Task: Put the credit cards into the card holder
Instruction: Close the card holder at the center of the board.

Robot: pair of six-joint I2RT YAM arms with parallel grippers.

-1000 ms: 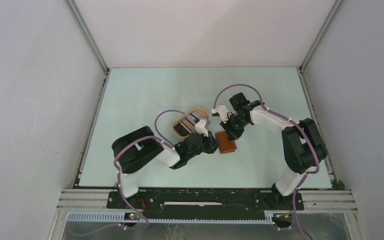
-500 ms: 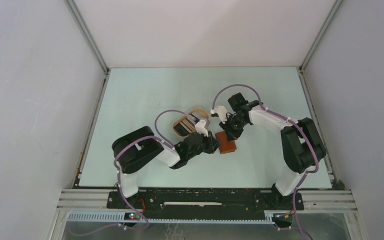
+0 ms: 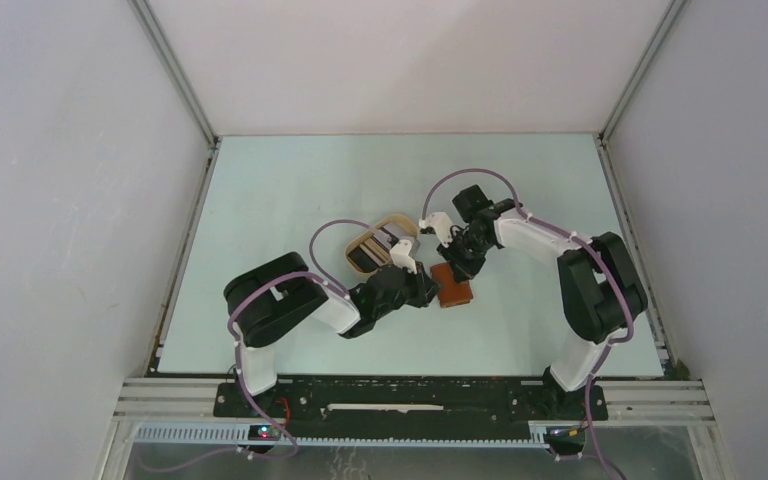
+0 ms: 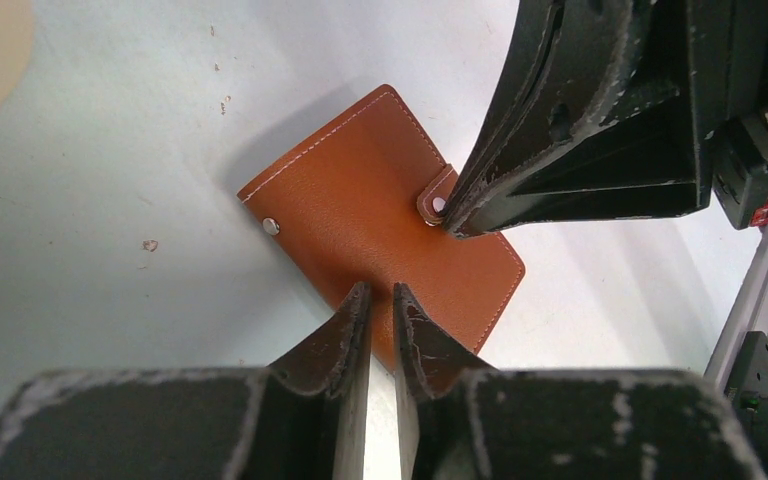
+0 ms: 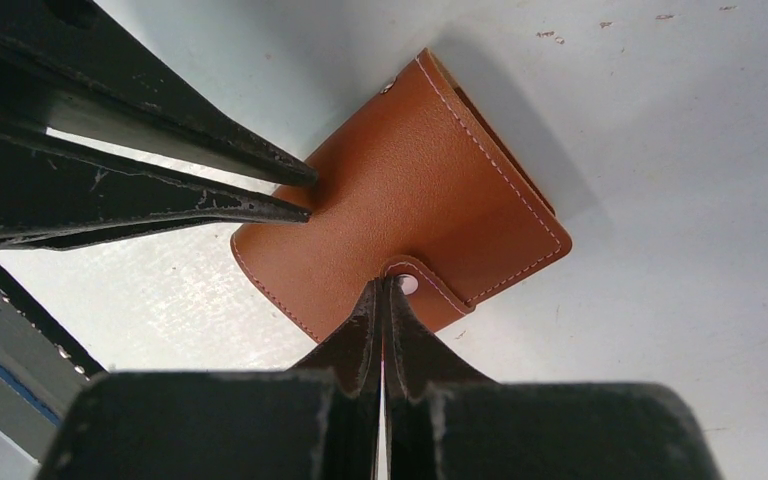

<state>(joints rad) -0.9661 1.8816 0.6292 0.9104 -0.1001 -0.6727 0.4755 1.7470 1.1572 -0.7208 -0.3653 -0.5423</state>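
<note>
Barely anything is changing: I am still working at the snap

My right gripper (image 5: 384,285), jaws pressed together, is prodding the snap tab (image 4: 438,196) and has only edged sideways. My left gripper (image 4: 380,292), jaws held at a thin gap, is pinning the brown leather card holder (image 4: 360,210) flat on the table (image 3: 290,190). It is staying closed, so the credit cards (image 3: 365,252) are still waiting in the oval tray (image 3: 396,220).

Left gripper (image 4: 380,297) is angled down near mid-table, jaws set a narrow gap apart. Right gripper (image 5: 382,288) is pointed down opposite it, jaws fully closed, close by.
</note>
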